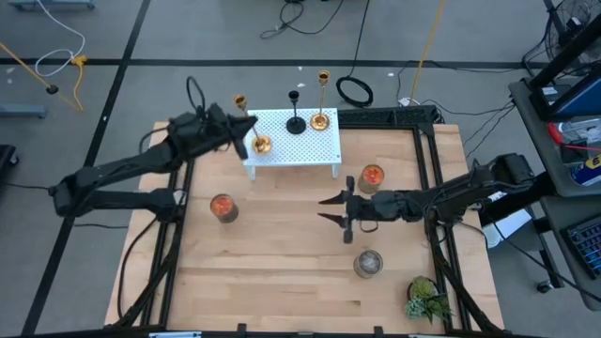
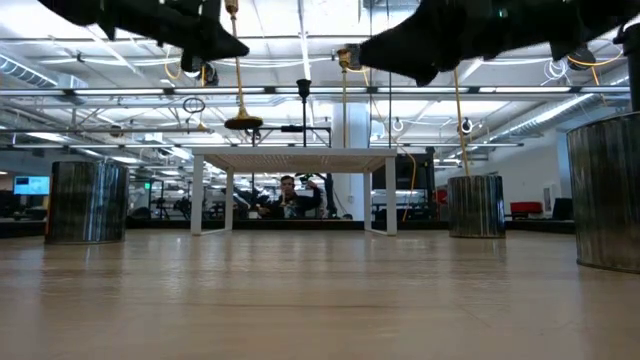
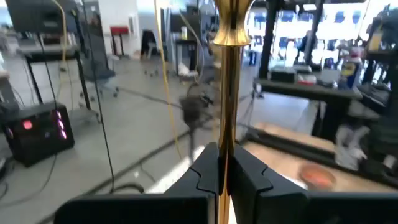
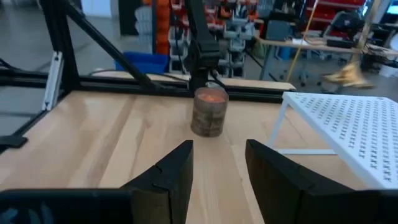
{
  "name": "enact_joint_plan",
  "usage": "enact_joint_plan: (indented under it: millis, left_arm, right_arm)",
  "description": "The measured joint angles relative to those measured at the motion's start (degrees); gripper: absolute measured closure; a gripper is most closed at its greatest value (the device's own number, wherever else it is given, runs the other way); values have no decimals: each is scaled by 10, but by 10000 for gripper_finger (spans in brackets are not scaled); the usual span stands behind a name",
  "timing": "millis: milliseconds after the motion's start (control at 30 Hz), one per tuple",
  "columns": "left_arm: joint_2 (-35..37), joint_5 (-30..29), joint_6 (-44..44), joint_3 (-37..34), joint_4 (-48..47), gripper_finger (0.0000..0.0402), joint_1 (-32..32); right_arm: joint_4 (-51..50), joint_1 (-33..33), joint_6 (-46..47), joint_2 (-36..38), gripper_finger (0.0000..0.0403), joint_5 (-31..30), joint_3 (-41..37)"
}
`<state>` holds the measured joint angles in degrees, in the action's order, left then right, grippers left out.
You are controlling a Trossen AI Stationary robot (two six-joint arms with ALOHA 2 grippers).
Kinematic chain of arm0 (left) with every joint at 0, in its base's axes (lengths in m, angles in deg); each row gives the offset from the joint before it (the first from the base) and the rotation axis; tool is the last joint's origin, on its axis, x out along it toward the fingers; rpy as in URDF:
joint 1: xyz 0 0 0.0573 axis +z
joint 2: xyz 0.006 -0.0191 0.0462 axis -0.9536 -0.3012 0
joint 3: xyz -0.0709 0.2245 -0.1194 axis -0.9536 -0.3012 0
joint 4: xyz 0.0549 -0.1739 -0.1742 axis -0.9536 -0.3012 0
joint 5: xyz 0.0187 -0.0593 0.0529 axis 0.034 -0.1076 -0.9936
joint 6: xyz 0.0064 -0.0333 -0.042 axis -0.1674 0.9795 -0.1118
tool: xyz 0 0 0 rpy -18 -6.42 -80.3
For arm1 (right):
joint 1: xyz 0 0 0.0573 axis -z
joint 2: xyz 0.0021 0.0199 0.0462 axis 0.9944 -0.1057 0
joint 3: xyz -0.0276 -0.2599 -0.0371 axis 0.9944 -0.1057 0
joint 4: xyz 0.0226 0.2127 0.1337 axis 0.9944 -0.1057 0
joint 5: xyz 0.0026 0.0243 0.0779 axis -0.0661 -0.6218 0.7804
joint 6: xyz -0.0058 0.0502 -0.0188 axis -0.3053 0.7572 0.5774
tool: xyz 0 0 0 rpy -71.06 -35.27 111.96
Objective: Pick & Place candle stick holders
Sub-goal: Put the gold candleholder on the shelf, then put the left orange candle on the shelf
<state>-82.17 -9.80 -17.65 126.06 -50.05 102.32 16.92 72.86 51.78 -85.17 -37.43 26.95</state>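
Observation:
A white perforated stand (image 1: 300, 146) sits at the table's far middle. A black candlestick holder (image 1: 296, 120) and a gold one (image 1: 320, 113) stand upright on their round bases on the stand. My left gripper (image 1: 242, 130) is shut on a second gold holder (image 1: 254, 131) over the stand's left end. The low view shows this holder's base (image 2: 243, 123) above the stand's top (image 2: 295, 153). My right gripper (image 1: 331, 208) is open and empty over the table's middle, near of the stand; it also shows in its wrist view (image 4: 217, 168). My left gripper pinches the gold holder's thin stem (image 3: 225, 140) between its two fingers, on the stem's upper part (image 2: 237, 50). The fingers come about level from the table's left and lie across the stem. The holder hangs upright, its base lifted clear of the stand.
Three jar candles stand on the table: one at the left middle (image 1: 223, 207), one right of the stand (image 1: 373, 176), one near right (image 1: 368, 263). A small green potted plant (image 1: 427, 299) is at the near right corner. Black frame rails (image 1: 432, 178) run along the table's sides.

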Motion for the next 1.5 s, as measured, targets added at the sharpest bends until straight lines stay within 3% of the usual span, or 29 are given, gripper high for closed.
enact_joint_plan:
  millis: [200, 467, 700, 867, 1300, 1500]
  left_arm:
    - [-78, 96, 15, 0, 77, 386, 95]
    - [-149, 96, 2, 0, 128, 386, 153]
    - [-159, 129, -56, 0, 133, 379, 160]
    - [-161, 127, -68, 0, 123, 357, 158]
    - [-160, 125, -104, 0, 93, 348, 158]
    - [-160, 125, -124, 0, 68, 293, 158]
  right_arm:
    - [29, 19, 0, 0, 257, 18, -34]
    - [31, 29, -1, 0, 257, 17, -34]
    - [27, 37, -5, 0, 257, 16, -34]
    - [27, 44, -5, 0, 257, 15, -34]
    - [27, 43, 14, 0, 257, 15, -34]
    - [26, 43, 16, 0, 257, 15, -34]
